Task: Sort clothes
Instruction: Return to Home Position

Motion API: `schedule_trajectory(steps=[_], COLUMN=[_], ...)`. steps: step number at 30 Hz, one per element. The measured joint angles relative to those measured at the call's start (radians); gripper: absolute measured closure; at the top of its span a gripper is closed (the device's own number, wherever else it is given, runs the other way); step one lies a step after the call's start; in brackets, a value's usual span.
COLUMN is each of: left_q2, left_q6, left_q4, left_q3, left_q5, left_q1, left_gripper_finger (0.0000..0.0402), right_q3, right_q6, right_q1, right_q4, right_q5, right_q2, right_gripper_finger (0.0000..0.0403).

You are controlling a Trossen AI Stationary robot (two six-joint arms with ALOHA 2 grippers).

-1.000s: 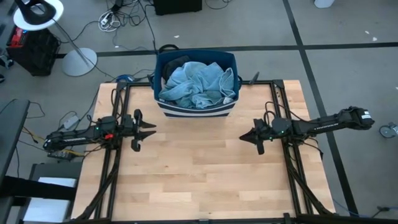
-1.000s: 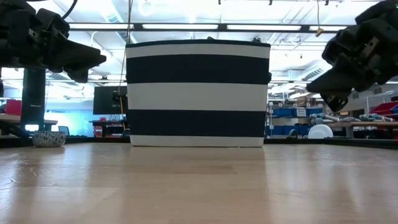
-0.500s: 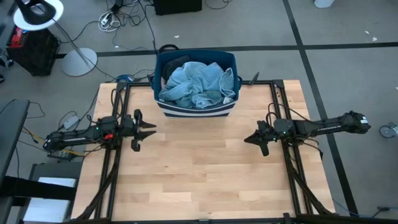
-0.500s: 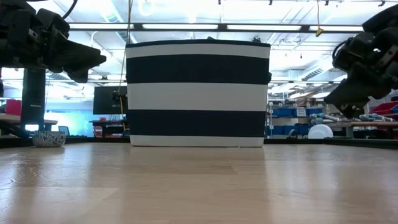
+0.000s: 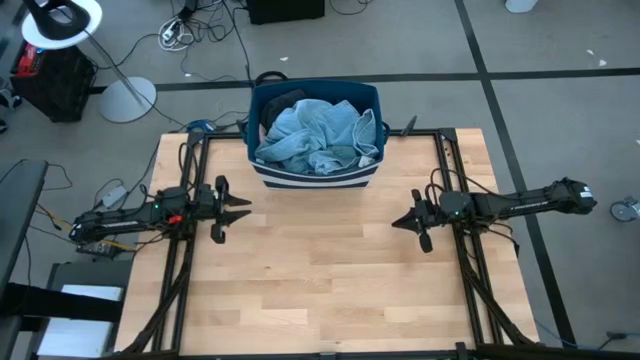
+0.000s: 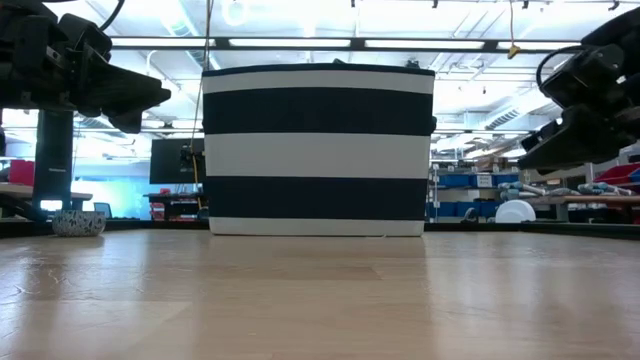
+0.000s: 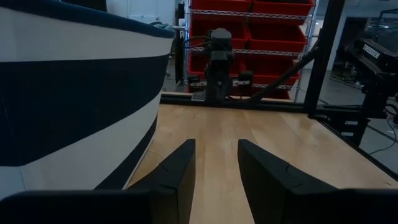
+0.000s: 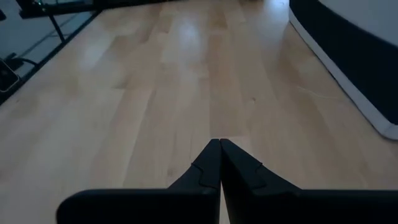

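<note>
Pale wood planks form the desk (image 5: 320,280), with grey floor (image 5: 560,90) all round it. At the desk's 12 o'clock edge stands the navy bin (image 5: 316,178) with white stripes, and the clothes (image 5: 312,135) are heaped inside it. A crumpled light blue garment lies on top, a dark scrap shows at the heap's 10 o'clock corner, and whatever lies beneath is hidden. No garment shows on the planks, so the sorting looks finished and both arms seem to be parking. At 9 o'clock the left arm (image 5: 150,212) is held well above the desk, the left jaws parted and holding nothing, pointing toward 3 o'clock. At 3 o'clock the right arm (image 5: 500,205) mirrors it, the right jaws pressed together on nothing, pointing toward 9 o'clock. Both are well apart from the bin. Should anything need lifting out, the cloth would likely be light, limp and not fragile, sagging and trailing once raised. A pinch on a raised fold near the top of the heap seems best, though a neighbouring piece might drag along with it.
</note>
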Motion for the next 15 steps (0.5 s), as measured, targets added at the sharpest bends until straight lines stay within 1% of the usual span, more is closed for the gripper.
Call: schedule_trajectory(steps=[5,15], left_q2=[0.0,0.0], left_q6=[0.0,0.0], left_q4=[0.0,0.0], left_q3=[0.0,0.0], left_q5=[0.0,0.0], left_q1=[0.0,0.0], left_gripper_finger=[0.0275,0.0275], right_q3=[0.0,0.0], right_q6=[-0.001,-0.001], right_q1=[0.0,0.0], right_q4=[0.052,0.063], right_q5=[0.0,-0.002], right_q2=[0.002,0.002], right_gripper_finger=[0.0397,0.0398])
